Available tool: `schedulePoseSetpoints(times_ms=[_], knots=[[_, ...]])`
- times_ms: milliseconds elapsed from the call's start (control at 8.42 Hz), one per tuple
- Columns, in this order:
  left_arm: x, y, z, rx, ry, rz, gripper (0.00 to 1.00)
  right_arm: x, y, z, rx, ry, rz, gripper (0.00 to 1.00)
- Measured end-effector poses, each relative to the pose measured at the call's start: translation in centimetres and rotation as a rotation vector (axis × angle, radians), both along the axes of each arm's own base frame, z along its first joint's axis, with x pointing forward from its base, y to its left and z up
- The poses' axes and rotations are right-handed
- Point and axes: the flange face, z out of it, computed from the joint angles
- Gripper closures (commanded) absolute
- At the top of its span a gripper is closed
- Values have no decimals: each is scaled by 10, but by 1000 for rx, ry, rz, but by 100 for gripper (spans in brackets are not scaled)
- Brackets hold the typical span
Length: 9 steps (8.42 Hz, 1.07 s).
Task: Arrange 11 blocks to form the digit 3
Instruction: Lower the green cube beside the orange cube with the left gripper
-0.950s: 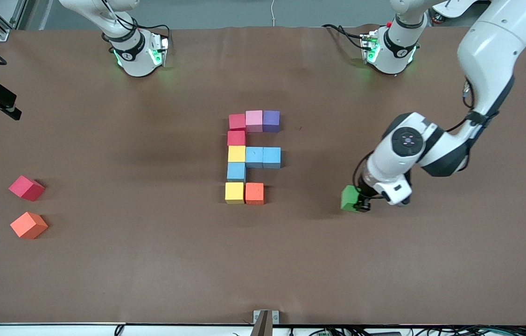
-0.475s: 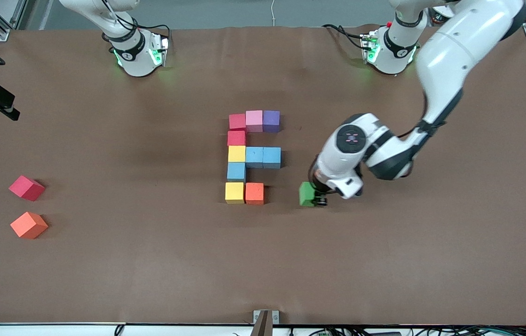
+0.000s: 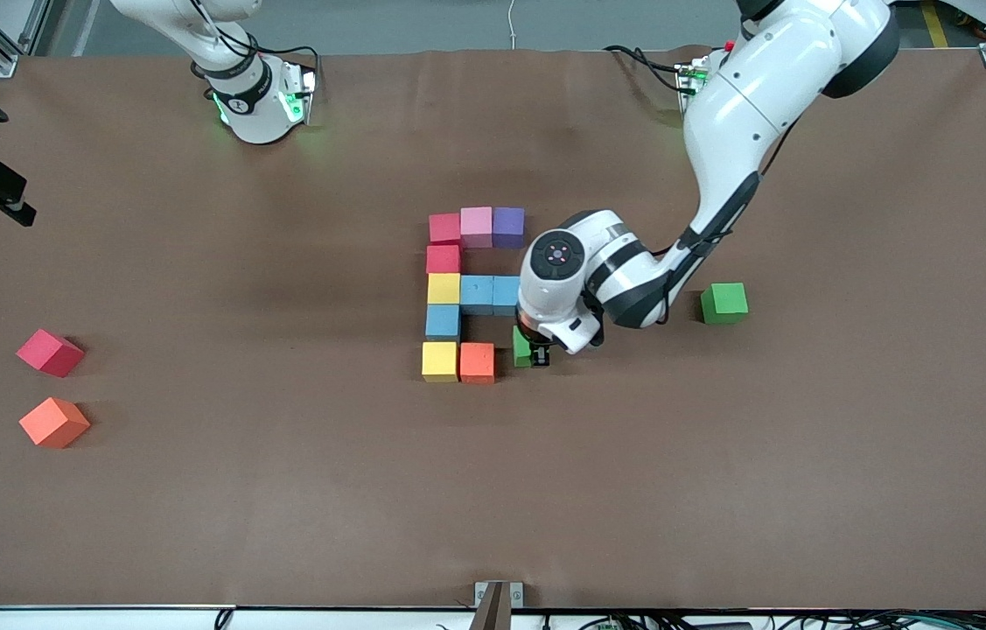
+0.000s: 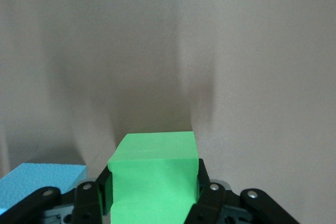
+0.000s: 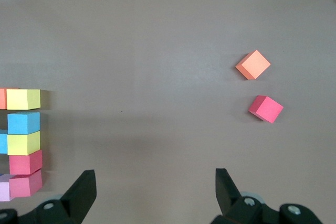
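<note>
tabletop (image 3: 195,525) | digit 3 (image 3: 475,293): one light blue block partly hidden by left arm | left end effector (image 3: 536,354) pinching green block (image 3: 523,348), mostly hidden, beside orange block (image 3: 477,362) | right end effector (image 5: 152,192) spread, fingertips cut off

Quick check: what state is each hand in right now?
Left hand: shut on the green block.
Right hand: open, holding nothing.

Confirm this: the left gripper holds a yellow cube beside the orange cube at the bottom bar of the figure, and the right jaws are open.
Not quite: the cube is green, not yellow. The front view shows the left gripper clamped on a matte green cube, beside the orange cube. The right gripper is indeed open.
</note>
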Motion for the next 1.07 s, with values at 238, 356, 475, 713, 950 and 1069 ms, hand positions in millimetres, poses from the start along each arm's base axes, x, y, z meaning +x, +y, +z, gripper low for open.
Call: schedulePoseSetpoints(times_ms=[238,356,475,713,950,1069], knots=[[1,-2,1,-6,1,4,66,0,1,0,0,0,2,0],[6,-3,4,-13,-7,10,66,0,3,0,0,0,5,0],[12,-3,8,-20,-18,14,66,0,3,0,0,0,6,0],[18,-5,6,-8,-39,-14,66,0,4,0,0,-1,8,0],[13,-17,0,14,-56,-68,66,0,6,0,0,0,10,0],[12,-20,0,17,-61,-81,66,0,6,0,0,0,10,0]])
